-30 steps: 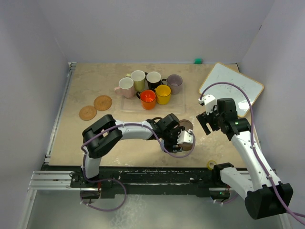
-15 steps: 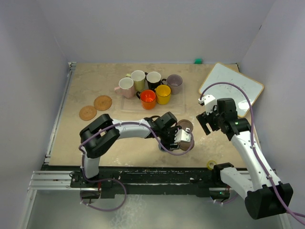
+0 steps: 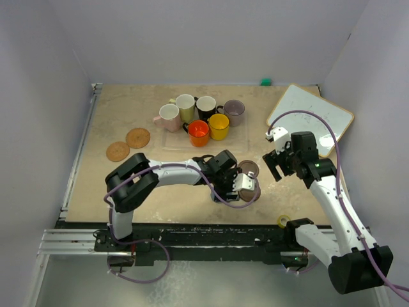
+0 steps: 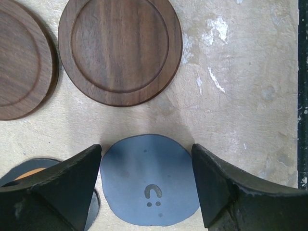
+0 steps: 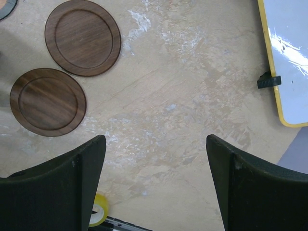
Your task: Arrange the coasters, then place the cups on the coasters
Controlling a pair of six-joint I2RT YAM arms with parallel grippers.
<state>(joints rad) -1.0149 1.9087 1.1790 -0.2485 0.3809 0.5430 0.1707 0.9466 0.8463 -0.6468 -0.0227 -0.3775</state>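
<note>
L claw (image 4: 146, 146) hangs wide open & empty, jaws straddling the blue-grey coaster (image 4: 149, 183) lying flat on the table (image 4: 240, 96), apparently lined up for a pickup. Two dark brown coasters (image 4: 120, 48) lie just beyond; cups (image 3: 198, 118) sit clustered at rear, none on coasters.

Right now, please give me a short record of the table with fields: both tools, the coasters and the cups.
left tool: open, jaws on either side of the blue-grey coaster
right tool: open, holds nothing, above the bare table
dark brown coasters: two, flat, side by side just beyond the blue-grey one
orange-brown coasters: two, close together at the left side
cups: six, grouped at the far middle, none on a coaster
</note>
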